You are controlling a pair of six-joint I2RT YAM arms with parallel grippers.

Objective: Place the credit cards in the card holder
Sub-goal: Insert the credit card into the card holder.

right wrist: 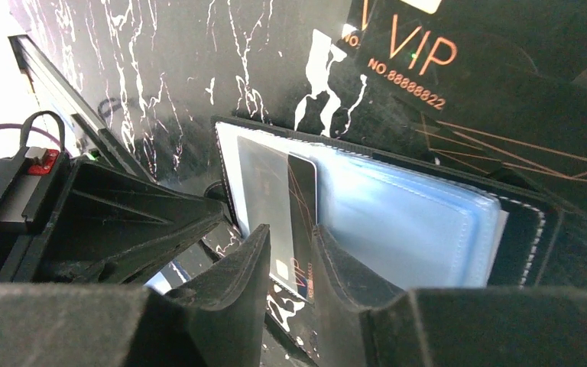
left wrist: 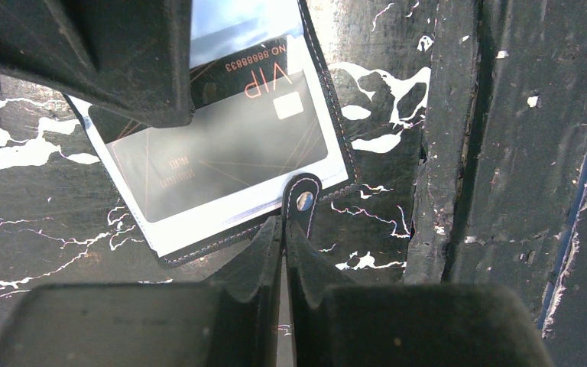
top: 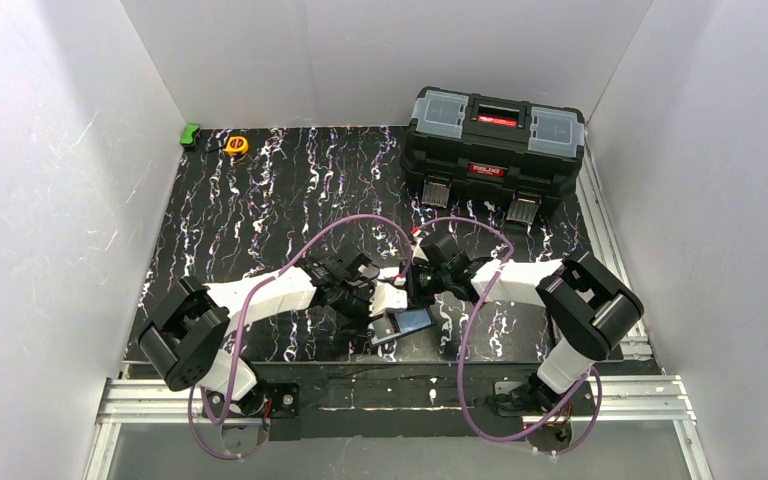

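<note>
The card holder (top: 407,322) lies open near the table's front edge, between both arms. In the left wrist view a black VIP card (left wrist: 229,145) sits mostly inside the clear sleeve of the card holder (left wrist: 199,243), its printed end sticking out. My left gripper (left wrist: 284,225) is shut, its tips at the base of the clasp tab (left wrist: 303,200), with the tab pinched between them. My right gripper (right wrist: 292,245) is open, its fingers apart over that card's (right wrist: 300,199) protruding end, beside the blue sleeves (right wrist: 405,222). A second black VIP card (right wrist: 409,53) lies beyond the card holder (right wrist: 531,229).
A large black toolbox (top: 495,150) stands at the back right. A yellow tape measure (top: 236,145) and a small green object (top: 190,134) lie at the back left. Metal rails (top: 390,395) run along the front edge by the arm bases. White walls enclose the table.
</note>
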